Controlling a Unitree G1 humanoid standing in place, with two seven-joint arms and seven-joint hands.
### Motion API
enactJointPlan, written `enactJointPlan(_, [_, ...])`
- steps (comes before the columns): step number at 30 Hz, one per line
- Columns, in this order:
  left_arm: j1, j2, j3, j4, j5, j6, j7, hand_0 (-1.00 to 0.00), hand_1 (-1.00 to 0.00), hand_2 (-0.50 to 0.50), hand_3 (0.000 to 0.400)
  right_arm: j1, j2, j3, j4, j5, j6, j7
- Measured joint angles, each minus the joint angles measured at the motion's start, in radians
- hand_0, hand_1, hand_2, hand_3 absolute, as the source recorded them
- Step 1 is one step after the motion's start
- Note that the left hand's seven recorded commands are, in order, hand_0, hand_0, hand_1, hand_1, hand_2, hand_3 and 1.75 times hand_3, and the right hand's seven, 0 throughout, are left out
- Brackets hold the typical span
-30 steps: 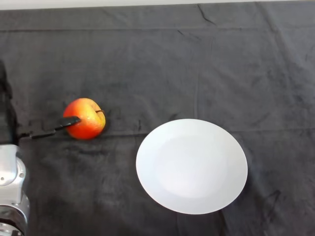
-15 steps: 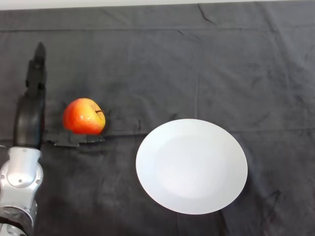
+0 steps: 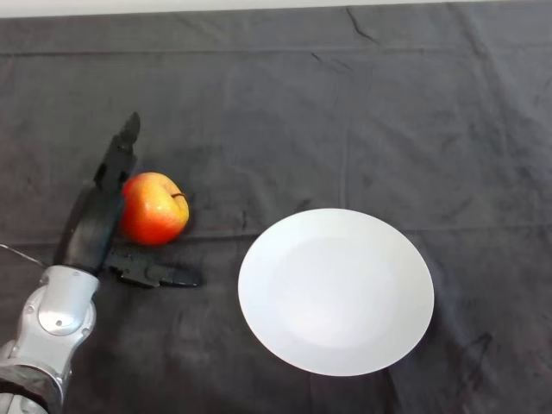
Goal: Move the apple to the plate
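Worktop [image 3: 362, 103] is under the dark cloth, and we see only two loose things on it. Biggest is the white plate [image 3: 336, 291], bare, sitting right of centre and nearer us, so it's an open landing spot with nothing in the way. Our left arm [image 3: 56, 323] comes in from the lower left, angled up toward the fruit. Our left hand [image 3: 97, 228] is spread wide: long fingers [image 3: 121, 155] run up along the apple's left side, the thumb [image 3: 159, 276] lies flat on the cloth just below it, so the fruit sits in the crook between them. That reads as a cradle set up for a squeeze, not a grip yet. Fingers look to be touching the skin, but we can't confirm contact from this angle. Apple [image 3: 153, 210] rests on the cloth, stem toward the plate, well apart from the rim. Not lifted; the transfer hasn't started.
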Motion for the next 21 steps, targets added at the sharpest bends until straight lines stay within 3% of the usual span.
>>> enactJointPlan(11, [-0.002,0.001,-0.029,0.002,0.03,0.05,0.045,0.0,0.0,0.0,0.0,0.0,0.0,0.0,0.0,0.0,0.0,0.0])
enactJointPlan(12, [-0.002,0.001,-0.03,0.002,0.032,0.051,0.045,-0.74,-0.15,-0.3,0.296,0.0,0.0,0.0,0.0,0.0,0.0,0.0])
enactJointPlan(13, [-0.002,0.001,-0.03,0.002,0.034,0.055,0.046,-0.74,-0.15,-0.3,0.296,0.0,0.0,0.0,0.0,0.0,0.0,0.0])
enactJointPlan(14, [-0.002,0.001,-0.031,0.002,0.043,0.06,0.046,-1.0,-0.61,-0.19,0.4,0.0,0.0,0.0,0.0,0.0,0.0,0.0])
enactJointPlan(15, [-0.002,0.001,-0.035,0.002,0.05,0.064,0.05,-1.0,-1.0,0.0,0.4,0.0,0.0,0.0,0.0,0.0,0.0,0.0])
enactJointPlan(16, [-0.002,0.001,-0.04,0.002,0.055,0.065,0.056,-0.96,-1.0,0.02,0.4,0.0,0.0,0.0,0.0,0.0,0.0,0.0])
enactJointPlan(21, [-0.002,0.002,-0.068,0.002,0.071,0.072,0.064,-1.0,-1.0,0.0,0.4,0.0,0.0,0.0,0.0,0.0,0.0,0.0])
